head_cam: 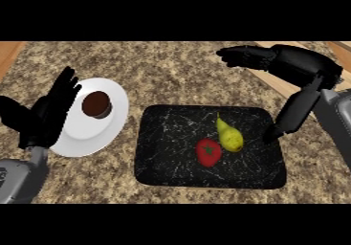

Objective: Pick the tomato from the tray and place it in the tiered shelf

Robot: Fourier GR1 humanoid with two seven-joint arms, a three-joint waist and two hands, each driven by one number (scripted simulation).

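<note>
Hanging above the counter's far right side, the right hand point(252, 57) has its fingers loosely bent and apart, holding nothing; its thumb point(287, 119) slants down and to the left, with the tip just over the right rim of the black tray point(164, 162). From where I stand I cannot tell whether that tip touches the tray or only hovers above it.

On the tray, near its middle, the red tomato point(209, 152) lies a little toward the front edge. Right beside it, on its right and slightly farther back, is a yellow-green pear point(229, 136), stem end pointing to the tray's far edge; the two look as if they touch. The thumb's tip is near the pear, with bare tray between them.

Over by the counter's left edge, the left hand point(47, 112) rests open, fingers straight and pointing up, overlapping the left rim of a white plate point(90, 139). A small brown cup-like thing point(97, 104) sits on the far part of that plate. The speckled stone counter point(170, 67) carries both tray and plate, which sit close together, the plate left of the tray.
</note>
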